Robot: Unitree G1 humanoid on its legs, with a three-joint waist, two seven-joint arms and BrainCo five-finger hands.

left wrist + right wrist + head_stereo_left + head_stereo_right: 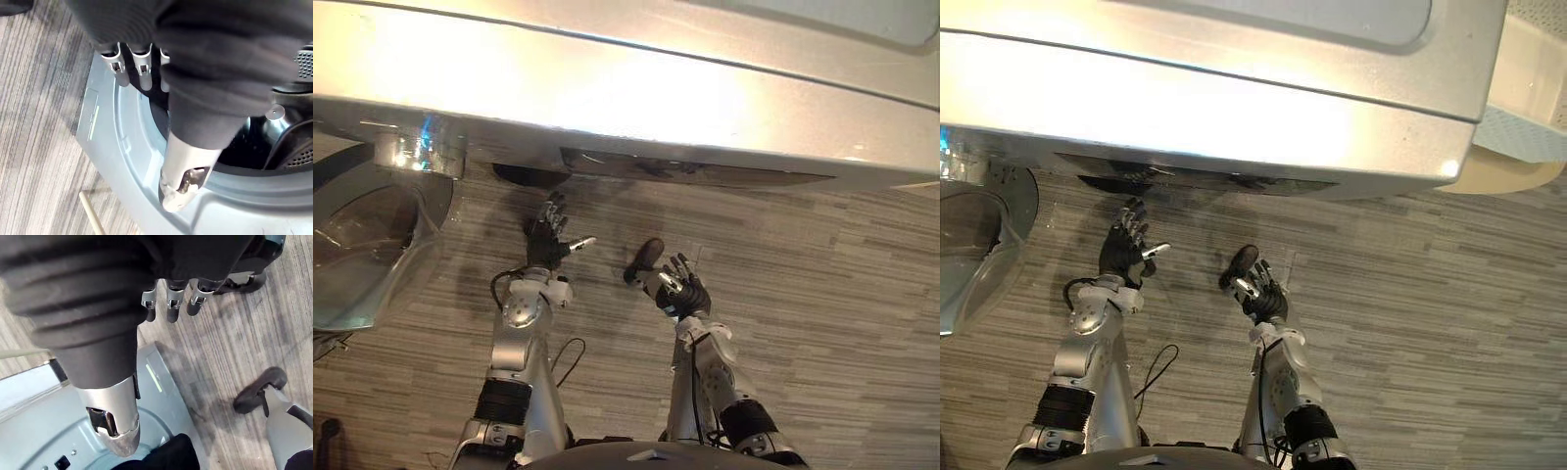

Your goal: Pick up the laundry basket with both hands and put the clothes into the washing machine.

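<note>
The washing machine stands right in front of the robot, seen from above. Its round glass door is swung open at the robot's left. Both hands hang low before the front of the machine, above the striped floor. The left hand has its fingers spread wide and straight, with the thumb pointing aside, and it holds nothing. In its wrist view the fingers are just beside the grey rim of the opening, with the dark drum behind. The right hand is near it, with fingers spread and open, and it also holds nothing. So neither hand carries the laundry basket or any clothes. Whether cloth already lies in the drum I cannot tell, because it is too dark inside.

I think the main danger is a collision. The left arm is near the open door, so a move to the left can knock the glass, and a move forward can push the fingers against the rim. A second danger is at the basket: if the two hands close on it at unequal height, it can tilt and spill the clothes on the floor.
</note>
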